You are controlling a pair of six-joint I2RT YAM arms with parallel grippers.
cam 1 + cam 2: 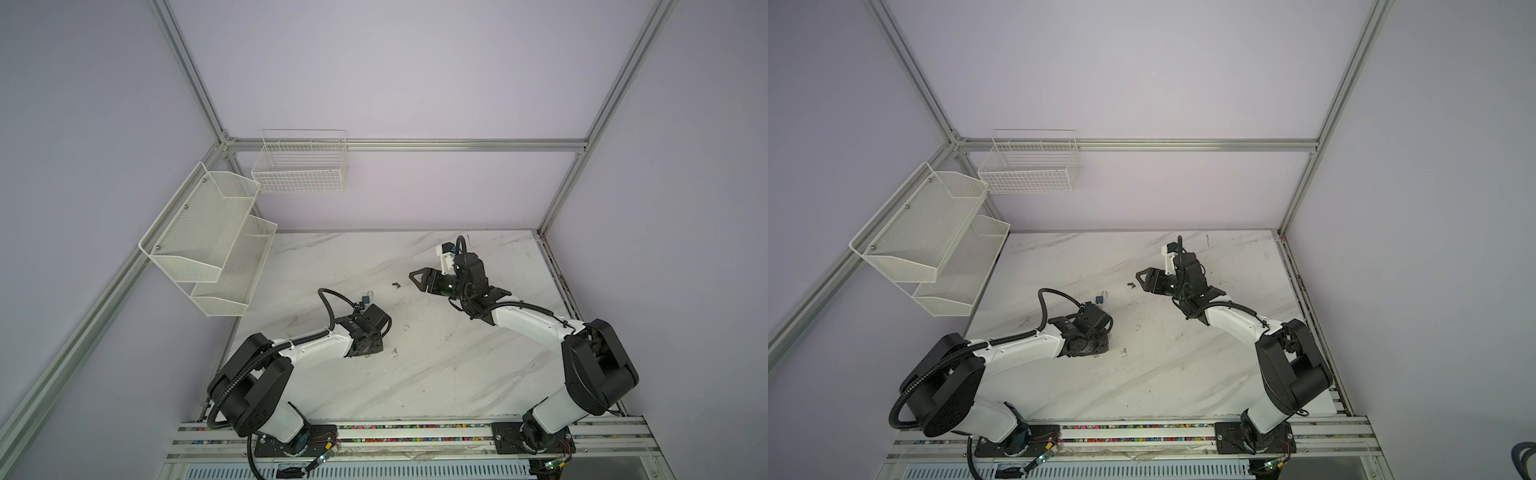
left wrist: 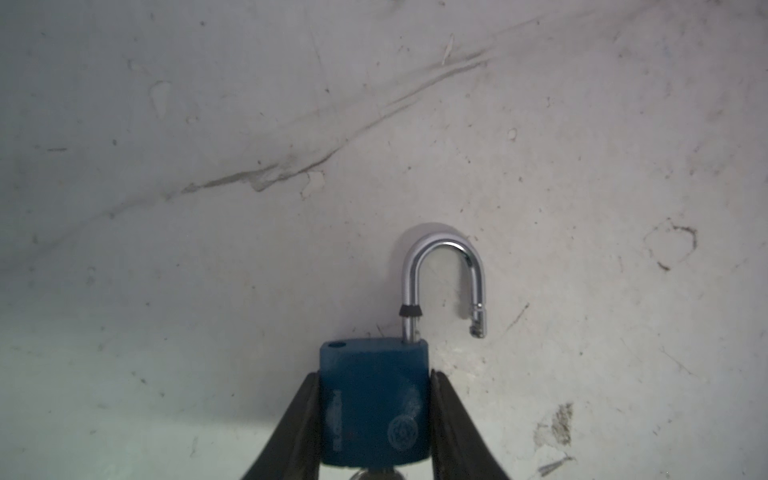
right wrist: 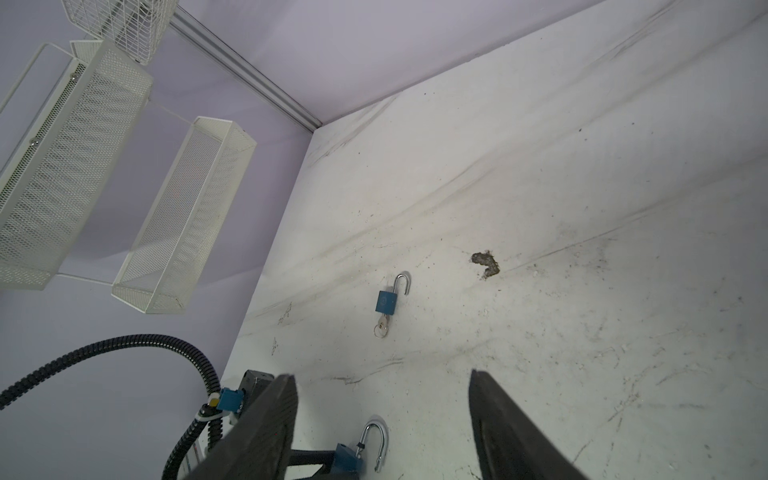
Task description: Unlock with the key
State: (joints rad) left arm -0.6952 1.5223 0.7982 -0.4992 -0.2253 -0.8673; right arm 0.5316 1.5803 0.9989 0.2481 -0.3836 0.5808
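blue padlock (image 2: 374,415) in left gripper (image 2: 374,376), key (image 2: 376,473) seemingly inside

Both top views look down from high above my bases over the whole bench (image 1: 415,374) and the wall shelves (image 1: 208,249). My left wrist camera looks close past its fingers (image 2: 453,436) at the bench; my right one sits higher, slanting toward those same shelves.

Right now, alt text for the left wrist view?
A blue padlock is clamped by its body in the left tool, its silver shackle sprung open with the free end out of the body. Behind lies the scuffed white marble table.
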